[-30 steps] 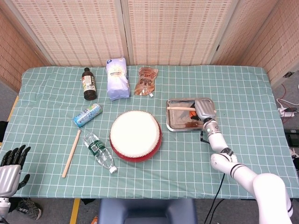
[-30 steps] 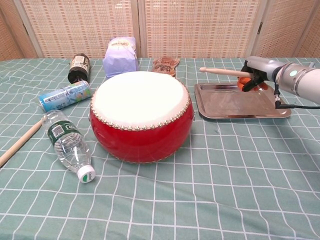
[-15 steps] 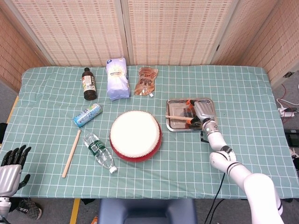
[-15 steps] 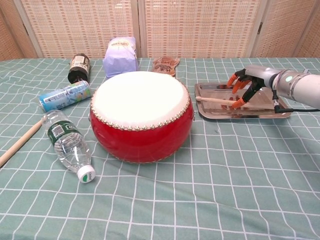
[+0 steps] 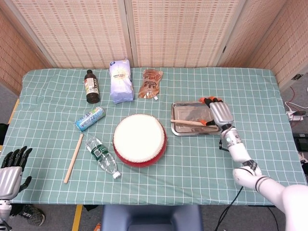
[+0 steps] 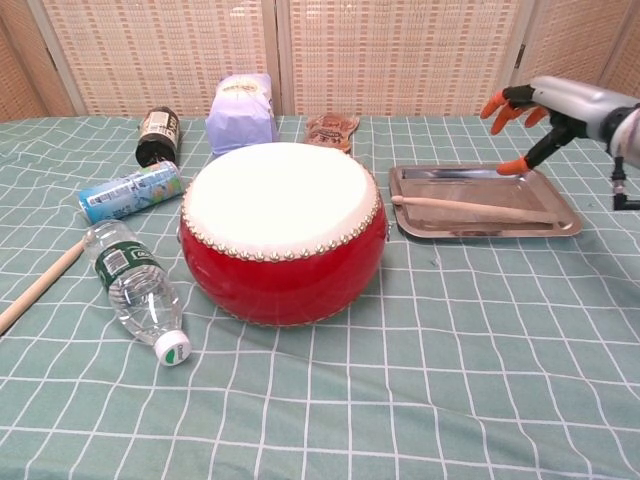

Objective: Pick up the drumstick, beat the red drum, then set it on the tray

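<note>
Setting: woven-cane screen panels [image 5: 159,31] stand behind a table under a green checked cloth [image 5: 192,159].
Right hand: the right hand [image 5: 217,111] hangs above the right end of the tray [image 6: 560,224], empty, its orange-tipped fingers [image 6: 497,104] spread apart and touching nothing.
Drumstick: the drumstick [image 6: 470,207] lies flat inside the tray, just below and to the left of those fingertips, clear of them. Its length runs along the tray.
Tray: a shallow metal dish resting on the cloth, directly under the right fingers.
Red drum: the red drum [image 6: 283,232] sits upright, white skin upward, well to the left of the right fingers, with a strip of bare cloth between its shell and the tray.
Left hand: the left hand [image 5: 10,168] shows only in the head view, off the near left corner of the table and higher than its top. Its dark fingers are spread and hold nothing.
Second stick: a plain wooden stick [image 5: 73,159] lies on the cloth nearest the left fingers, beyond them and to their right.
Water bottle: a clear bottle [image 5: 102,157] lies on its side between that stick and the drum.
Can: a blue can [image 5: 89,118] lies tipped over, beyond the stick.
Far row: a dark bottle [image 5: 91,87], a white bag [image 5: 121,81] and a brown pouch [image 5: 150,83] sit well beyond both hands.
</note>
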`<move>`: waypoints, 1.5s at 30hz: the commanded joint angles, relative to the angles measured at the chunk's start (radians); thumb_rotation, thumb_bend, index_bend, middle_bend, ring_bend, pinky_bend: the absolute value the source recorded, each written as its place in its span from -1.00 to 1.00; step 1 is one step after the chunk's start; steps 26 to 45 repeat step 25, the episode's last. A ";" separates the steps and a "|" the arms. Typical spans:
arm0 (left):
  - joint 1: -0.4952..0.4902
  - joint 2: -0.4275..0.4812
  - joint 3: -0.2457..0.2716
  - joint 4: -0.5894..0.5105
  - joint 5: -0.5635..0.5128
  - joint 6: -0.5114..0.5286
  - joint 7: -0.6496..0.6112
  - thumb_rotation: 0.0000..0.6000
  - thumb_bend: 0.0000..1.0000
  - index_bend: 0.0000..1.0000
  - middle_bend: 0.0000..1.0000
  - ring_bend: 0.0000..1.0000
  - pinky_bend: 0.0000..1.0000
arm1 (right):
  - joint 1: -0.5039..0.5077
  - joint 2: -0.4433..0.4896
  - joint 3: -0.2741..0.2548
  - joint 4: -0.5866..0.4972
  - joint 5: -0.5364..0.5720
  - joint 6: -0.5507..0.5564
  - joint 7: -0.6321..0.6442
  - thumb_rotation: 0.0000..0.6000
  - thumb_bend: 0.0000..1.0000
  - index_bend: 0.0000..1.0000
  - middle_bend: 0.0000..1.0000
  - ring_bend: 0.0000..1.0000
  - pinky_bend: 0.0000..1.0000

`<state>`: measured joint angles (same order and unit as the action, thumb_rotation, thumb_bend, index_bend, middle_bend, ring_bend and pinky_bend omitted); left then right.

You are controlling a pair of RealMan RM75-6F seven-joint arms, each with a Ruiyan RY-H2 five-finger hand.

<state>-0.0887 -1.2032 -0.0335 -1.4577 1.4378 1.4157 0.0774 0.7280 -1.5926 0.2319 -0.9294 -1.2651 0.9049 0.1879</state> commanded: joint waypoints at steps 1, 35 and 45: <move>-0.004 0.000 -0.003 -0.004 0.005 0.003 0.000 1.00 -0.47 -1.00 -1.00 -1.00 -0.96 | -0.195 0.215 -0.058 -0.324 -0.013 0.243 -0.220 1.00 -0.59 -0.52 -0.44 -0.68 -0.55; -0.021 0.004 -0.030 -0.105 0.061 0.081 0.045 1.00 -0.47 -1.00 -1.00 -1.00 -0.96 | -0.653 0.465 -0.257 -0.679 -0.213 0.693 -0.082 1.00 -0.59 -0.88 -0.76 -1.00 -0.80; -0.021 0.004 -0.030 -0.105 0.061 0.081 0.045 1.00 -0.47 -1.00 -1.00 -1.00 -0.96 | -0.653 0.465 -0.257 -0.679 -0.213 0.693 -0.082 1.00 -0.59 -0.88 -0.76 -1.00 -0.80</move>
